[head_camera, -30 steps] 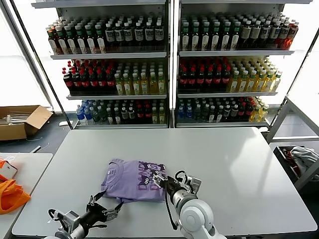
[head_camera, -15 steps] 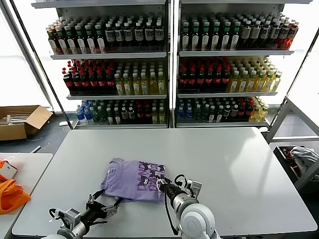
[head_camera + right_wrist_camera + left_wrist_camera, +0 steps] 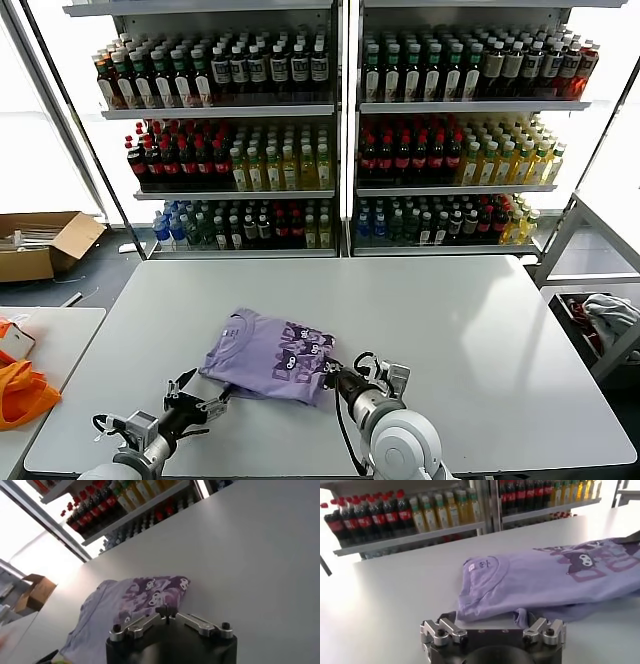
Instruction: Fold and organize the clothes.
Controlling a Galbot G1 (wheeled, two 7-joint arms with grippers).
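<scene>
The folded T-shirt [image 3: 268, 355] lies left of centre on the table. The right gripper [image 3: 332, 376] is pinched closed on its right edge, fingertips partly buried in cloth. The left gripper [image 3: 200, 402] is spread wide, holding nothing, beside the shirt's front left corner.

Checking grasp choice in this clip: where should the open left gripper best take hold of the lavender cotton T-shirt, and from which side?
Probably the near-left corner of the lavender cotton T-shirt, where a small fold of fabric sticks out at the layered edge. The open left gripper sits just short of it, so come in low along the white table from the robot's side. The right gripper is shut at the shirt's right edge.
</scene>
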